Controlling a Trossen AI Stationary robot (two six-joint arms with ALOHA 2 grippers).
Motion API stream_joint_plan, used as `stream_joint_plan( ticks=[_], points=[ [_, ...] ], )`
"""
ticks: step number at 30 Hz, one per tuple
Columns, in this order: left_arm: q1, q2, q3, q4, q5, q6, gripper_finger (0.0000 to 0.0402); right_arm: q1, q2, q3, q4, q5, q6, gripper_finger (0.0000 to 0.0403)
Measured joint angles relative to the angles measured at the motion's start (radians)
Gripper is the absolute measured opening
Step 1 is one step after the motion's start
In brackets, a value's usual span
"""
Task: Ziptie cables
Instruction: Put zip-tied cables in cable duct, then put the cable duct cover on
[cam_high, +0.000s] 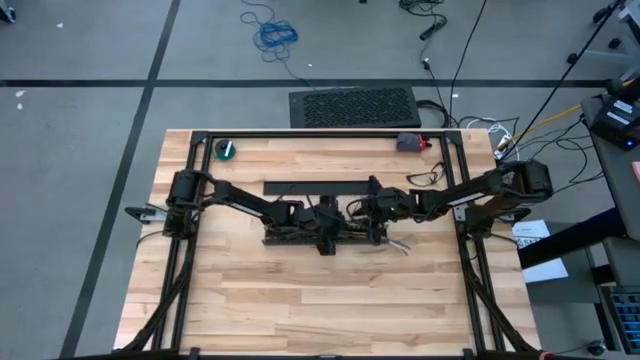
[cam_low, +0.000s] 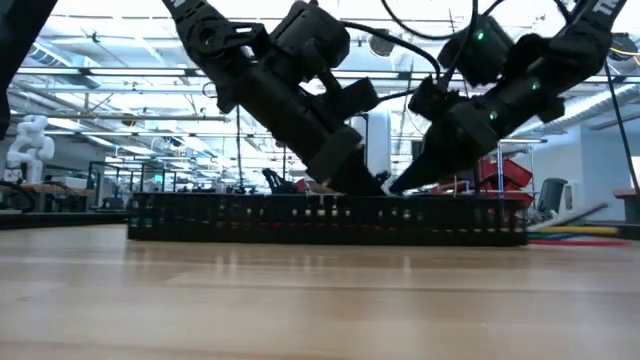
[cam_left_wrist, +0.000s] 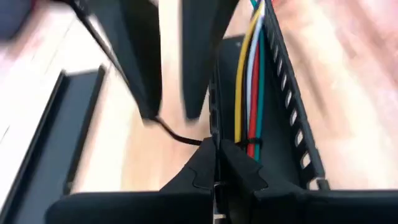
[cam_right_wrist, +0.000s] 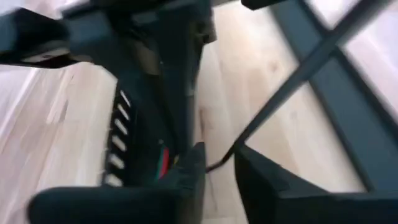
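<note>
Over the slotted duct (cam_low: 330, 218), both pincers meet; no writing is legible.

1. The cables (cam_left_wrist: 250, 81) are a bundle of thin wires; yellow, white, red and green strands show, running side by side and straight from the top centre of the left wrist view down to its middle, lying inside the black slotted duct (cam_left_wrist: 292, 118).
2. In the high view the bundle's loose ends (cam_high: 398, 243) poke out just right of centre.
3. In the low view coloured strands (cam_low: 580, 237) lie flat at the right edge.
4. A ziptie (cam_left_wrist: 254, 144), thin and dark, seems to cross the bundle at the middle of the left wrist view, with a thin dark tail (cam_left_wrist: 174, 132) curving off to the left.
</note>
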Motion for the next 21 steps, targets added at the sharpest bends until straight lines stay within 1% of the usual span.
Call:
stream_joint_plan(
  ticks=[3,5,8,10,13,15,17,19,21],
  points=[
    [0.005,-0.025,-0.003,-0.106,-0.004,0.007,0.0028,0.02,-0.054,0.0,-0.014,0.087,0.0,0.0124],
    [0.005,-0.033,-0.015,-0.169,-0.014,0.027,0.003,0.04,-0.096,0.0,-0.018,0.147,-0.001,0.014],
    [0.006,-0.05,-0.031,-0.206,-0.018,0.047,0.0031,0.076,-0.17,0.0,-0.025,0.222,-0.026,0.0149],
    [0.007,-0.06,-0.047,-0.227,-0.019,0.059,0.0032,0.089,-0.224,0.0,-0.056,0.254,-0.05,0.015],
    [0.001,-0.075,-0.058,-0.221,-0.018,0.072,0.0032,0.049,-0.27,0.002,-0.175,0.331,-0.073,0.015],
    [-0.006,-0.092,-0.063,-0.239,-0.018,0.088,0.0033,-0.012,-0.269,0.001,-0.264,0.326,-0.068,0.0151],
    [-0.013,-0.117,-0.064,-0.245,-0.015,0.112,0.0033,-0.077,-0.247,0.001,-0.315,0.284,-0.062,0.0151],
    [-0.014,-0.154,-0.064,-0.249,-0.012,0.129,0.0033,-0.123,-0.226,0.0,-0.316,0.245,-0.074,0.0151],
    [-0.014,-0.189,-0.063,-0.267,-0.01,0.147,0.0033,-0.157,-0.212,0.0,-0.277,0.225,-0.111,0.0151]
  ],
)
